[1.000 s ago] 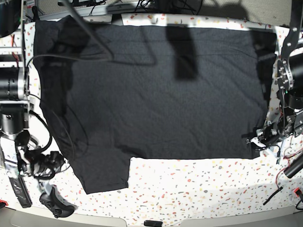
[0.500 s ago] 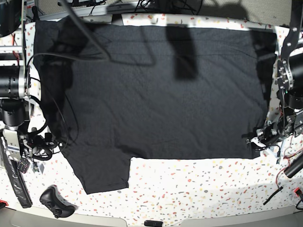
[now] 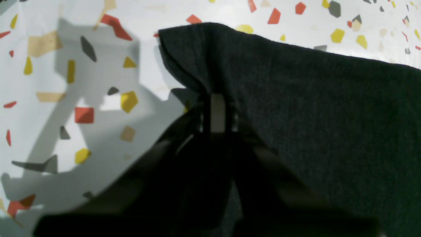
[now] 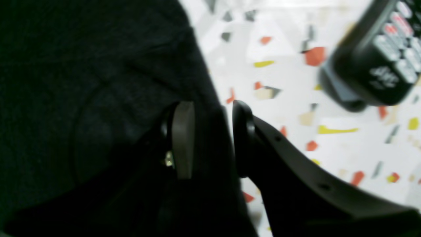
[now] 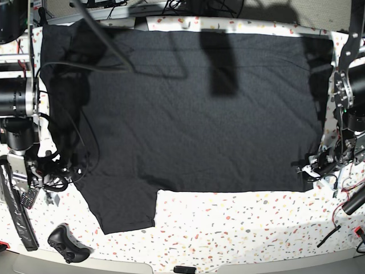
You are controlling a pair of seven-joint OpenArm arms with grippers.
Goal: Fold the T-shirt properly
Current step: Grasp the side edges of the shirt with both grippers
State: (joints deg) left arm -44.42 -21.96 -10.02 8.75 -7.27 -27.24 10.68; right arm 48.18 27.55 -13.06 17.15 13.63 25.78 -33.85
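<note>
Grasping step: left claw (image 3: 217,113) pinches the T-shirt (image 5: 194,108) corner; right claw (image 4: 210,138), spread, straddles its edge and must pinch next.

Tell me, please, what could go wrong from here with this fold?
The right end effector straddles the T-shirt edge with jaws not yet closed; it might pinch too little cloth and slip off. A remote lies close by and could get knocked. The left end effector holds only a small corner, which might pull free on lifting.
</note>
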